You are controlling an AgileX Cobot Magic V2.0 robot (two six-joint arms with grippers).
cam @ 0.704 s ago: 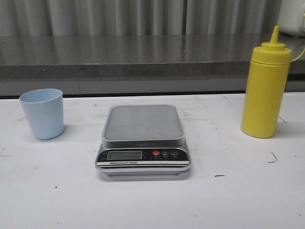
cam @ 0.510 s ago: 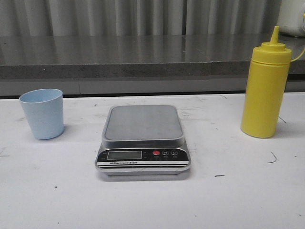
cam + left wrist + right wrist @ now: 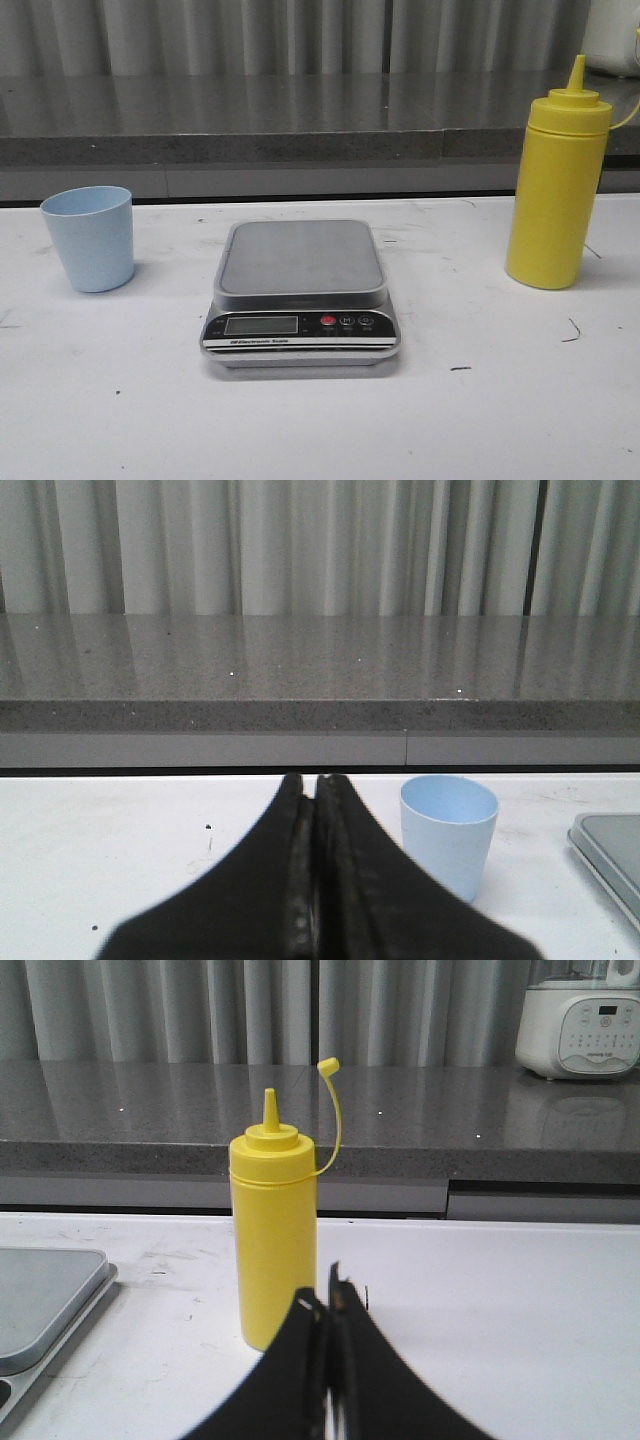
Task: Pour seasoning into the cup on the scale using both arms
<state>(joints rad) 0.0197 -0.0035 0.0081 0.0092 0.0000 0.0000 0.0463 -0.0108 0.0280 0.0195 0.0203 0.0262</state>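
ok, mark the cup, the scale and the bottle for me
cup [image 3: 90, 240], front view, middle of its outer wall
scale [image 3: 300, 257], front view, centre of the bare platform
bottle [image 3: 553, 200], front view, middle of the yellow body

You face a white, scuffed desk [image 3: 120, 420]. Behind it runs a grey speckled stone counter [image 3: 250, 120], backed by pale pleated curtains [image 3: 300, 35]. A white kitchen appliance [image 3: 585, 1025] stands on the counter.
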